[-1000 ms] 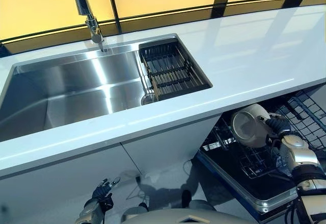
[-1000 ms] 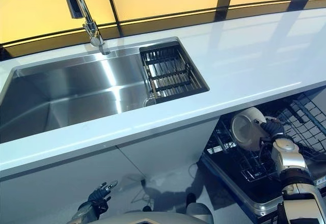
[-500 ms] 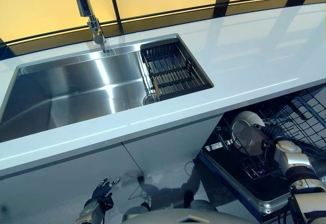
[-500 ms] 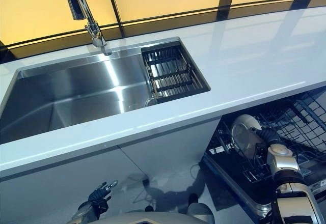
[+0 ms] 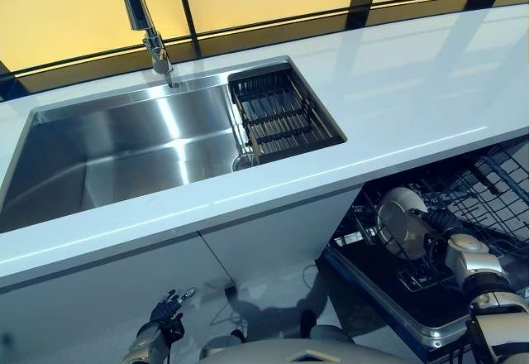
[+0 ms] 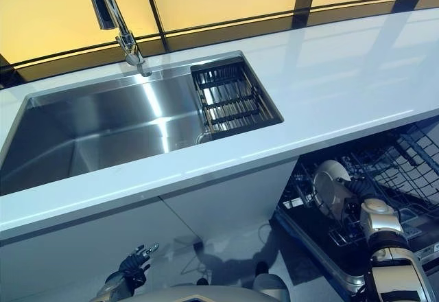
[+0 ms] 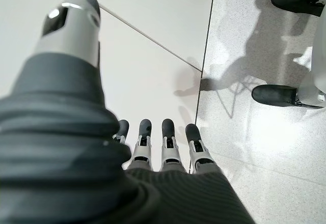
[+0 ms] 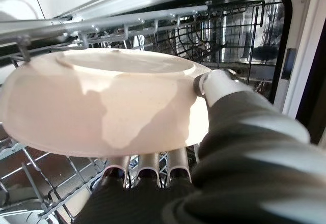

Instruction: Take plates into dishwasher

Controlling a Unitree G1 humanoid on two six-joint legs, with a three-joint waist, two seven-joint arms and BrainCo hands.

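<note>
A cream plate [image 5: 400, 220] stands on edge among the tines of the pulled-out lower dishwasher rack [image 5: 388, 252], under the counter at the right. My right hand [image 5: 450, 230] is shut on it: in the right wrist view the thumb [image 8: 216, 81] lies over the plate [image 8: 102, 107] and the fingers [image 8: 147, 165] curl beneath its rim. My left hand [image 5: 164, 314] hangs low at the bottom left beside the white cabinet front, fingers [image 7: 168, 142] straight, holding nothing.
A white countertop [image 5: 397, 91] carries a steel sink [image 5: 124, 149] with a black drying rack [image 5: 281, 116] at its right end and a tap [image 5: 145, 25] behind. A blue-wire upper dishwasher rack [image 5: 496, 182] juts out at the far right. White cabinet doors [image 5: 99, 298] stand below the sink.
My right hand has lowered the plate from above the rack down among the tines and tipped it further onto its edge. The left hand has stayed put.
</note>
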